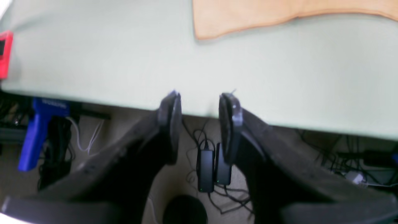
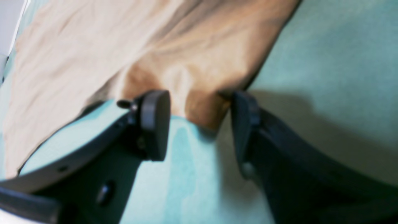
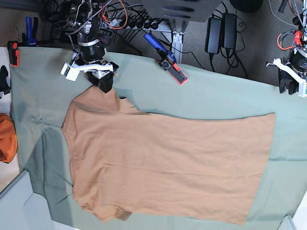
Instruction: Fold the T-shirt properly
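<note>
The tan T-shirt (image 3: 163, 163) lies spread flat on the sage-green cloth (image 3: 216, 96), neck end to the left and hem to the right. My right gripper (image 3: 105, 84) is at the shirt's upper-left sleeve. In the right wrist view it (image 2: 199, 96) is open, and a raised tip of the sleeve cloth (image 2: 202, 109) sits between the fingers (image 2: 155, 121). My left gripper (image 3: 288, 86) is off the far right table edge, away from the shirt. In the left wrist view it (image 1: 202, 96) is open and empty, with the shirt's hem (image 1: 248, 15) far ahead.
A blue and red clamp (image 3: 168, 60) lies at the back edge of the cloth. A bright orange object (image 3: 7, 136) sits at the far left. Power bricks and cables (image 1: 206, 168) lie on the floor beyond the edge. A red object (image 1: 4, 53) shows at the left.
</note>
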### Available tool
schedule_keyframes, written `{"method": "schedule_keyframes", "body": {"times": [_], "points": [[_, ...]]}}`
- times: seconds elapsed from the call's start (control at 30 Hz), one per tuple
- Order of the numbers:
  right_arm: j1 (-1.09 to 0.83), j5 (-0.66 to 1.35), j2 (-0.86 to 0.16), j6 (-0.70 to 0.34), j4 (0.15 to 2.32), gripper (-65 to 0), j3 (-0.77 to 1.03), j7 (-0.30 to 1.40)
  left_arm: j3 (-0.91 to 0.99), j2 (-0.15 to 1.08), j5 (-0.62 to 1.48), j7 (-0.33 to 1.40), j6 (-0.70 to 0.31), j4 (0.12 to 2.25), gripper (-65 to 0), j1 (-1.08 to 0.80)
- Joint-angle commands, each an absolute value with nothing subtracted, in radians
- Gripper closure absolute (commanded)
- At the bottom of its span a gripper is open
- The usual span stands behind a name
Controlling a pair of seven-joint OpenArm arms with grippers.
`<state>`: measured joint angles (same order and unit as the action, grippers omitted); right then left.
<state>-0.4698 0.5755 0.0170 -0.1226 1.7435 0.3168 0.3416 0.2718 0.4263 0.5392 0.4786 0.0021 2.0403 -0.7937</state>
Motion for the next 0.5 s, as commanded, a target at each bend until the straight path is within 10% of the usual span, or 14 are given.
{"method": "schedule_keyframes", "body": {"times": [0.0,0.13,0.33,0.47], "points": [[-0.471,0.575,0.014,-0.088,1.758,-32.0,0.322,0.325,0.278,0.432,0.538,0.461,0.012,2.053,-24.1,-0.794],[-0.465,0.574,0.016,-0.066,1.758,-30.4,0.323,0.326,0.278,0.429,0.538,0.461,0.015,2.026,-24.1,-0.749],[-0.452,0.503,0.019,-0.043,1.758,-0.3,0.323,0.321,0.278,0.429,0.558,0.469,0.014,1.950,-24.1,-0.649],[-0.443,0.459,0.019,-0.044,1.758,0.0,0.323,0.321,0.271,0.424,0.590,0.480,0.012,1.875,-24.1,-0.565]]}}
